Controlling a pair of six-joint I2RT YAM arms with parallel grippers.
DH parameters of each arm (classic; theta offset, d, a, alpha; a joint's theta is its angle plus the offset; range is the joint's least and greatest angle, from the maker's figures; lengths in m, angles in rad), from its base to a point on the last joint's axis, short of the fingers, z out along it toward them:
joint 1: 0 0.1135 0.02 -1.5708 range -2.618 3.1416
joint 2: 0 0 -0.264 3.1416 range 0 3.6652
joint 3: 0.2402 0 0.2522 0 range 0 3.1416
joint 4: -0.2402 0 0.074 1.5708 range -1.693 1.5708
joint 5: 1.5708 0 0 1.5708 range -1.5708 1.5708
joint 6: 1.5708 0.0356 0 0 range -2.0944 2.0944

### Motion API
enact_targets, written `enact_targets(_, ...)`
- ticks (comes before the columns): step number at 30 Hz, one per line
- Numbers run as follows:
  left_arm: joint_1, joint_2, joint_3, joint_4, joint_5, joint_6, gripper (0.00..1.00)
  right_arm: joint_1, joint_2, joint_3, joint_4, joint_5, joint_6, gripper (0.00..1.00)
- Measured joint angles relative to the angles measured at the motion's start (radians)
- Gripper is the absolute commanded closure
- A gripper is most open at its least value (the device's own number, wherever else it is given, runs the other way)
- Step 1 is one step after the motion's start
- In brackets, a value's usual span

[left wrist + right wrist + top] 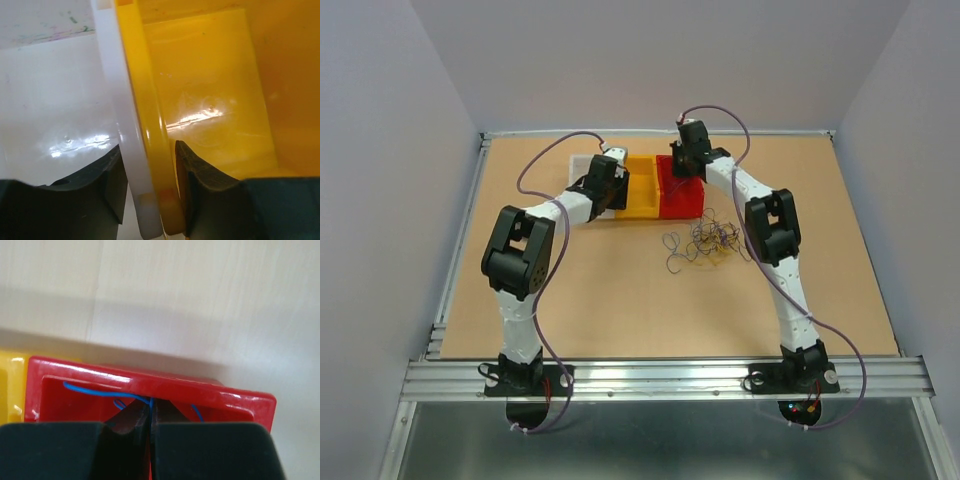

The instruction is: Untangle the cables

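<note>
Now, blue wire (95,391) in red bin (150,382)

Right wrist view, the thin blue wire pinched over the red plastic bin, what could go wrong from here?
The right gripper is shut on the thin blue wire over the red plastic bin; lifting away without letting go could pull it out. The left gripper straddles the adjoining walls of the white plastic bin and yellow plastic bin; moving sideways could shove or tip both.
</note>
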Motion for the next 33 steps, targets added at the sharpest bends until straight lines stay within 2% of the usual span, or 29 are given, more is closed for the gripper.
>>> enact_targets(3, -0.049, -0.047, -0.033, -0.003, 0.037, -0.005, 0.3, -0.017, 0.005, 0.005, 0.0, 0.013, -0.014, 0.99)
enact_targets(5, -0.079, -0.076, -0.043, -0.005, 0.087, -0.005, 0.27, -0.027, 0.006, 0.005, 0.002, 0.022, -0.015, 0.99)
enact_targets(11, -0.126, -0.134, -0.042, 0.028, 0.164, 0.003, 0.23, -0.047, 0.01, 0.005, 0.001, 0.045, -0.033, 0.99)
enact_targets(18, -0.083, -0.137, -0.021, 0.02, 0.178, 0.029, 0.23, -0.043, -0.007, -0.057, 0.008, 0.066, -0.05, 0.97)
enact_targets(21, -0.056, -0.137, -0.003, 0.013, 0.191, 0.041, 0.23, -0.039, -0.041, -0.12, 0.017, 0.06, -0.064, 0.91)
enact_targets(22, -0.05, -0.137, -0.001, 0.013, 0.195, 0.045, 0.23, -0.038, -0.051, -0.135, 0.015, 0.056, -0.066, 0.83)
enact_targets(25, -0.023, -0.135, -0.001, 0.013, 0.201, 0.062, 0.23, -0.034, -0.064, -0.156, 0.015, 0.022, -0.068, 0.76)
enact_targets(26, -0.016, -0.134, -0.001, 0.018, 0.201, 0.07, 0.23, -0.034, -0.064, -0.156, 0.016, 0.012, -0.067, 0.67)
enact_targets(28, -0.007, -0.122, 0.002, 0.027, 0.199, 0.082, 0.24, -0.034, -0.064, -0.156, 0.016, 0.0, -0.066, 0.66)
enact_targets(33, -0.001, -0.051, 0.057, 0.027, 0.196, 0.093, 0.24, -0.034, -0.074, -0.156, 0.008, -0.006, -0.058, 0.5)
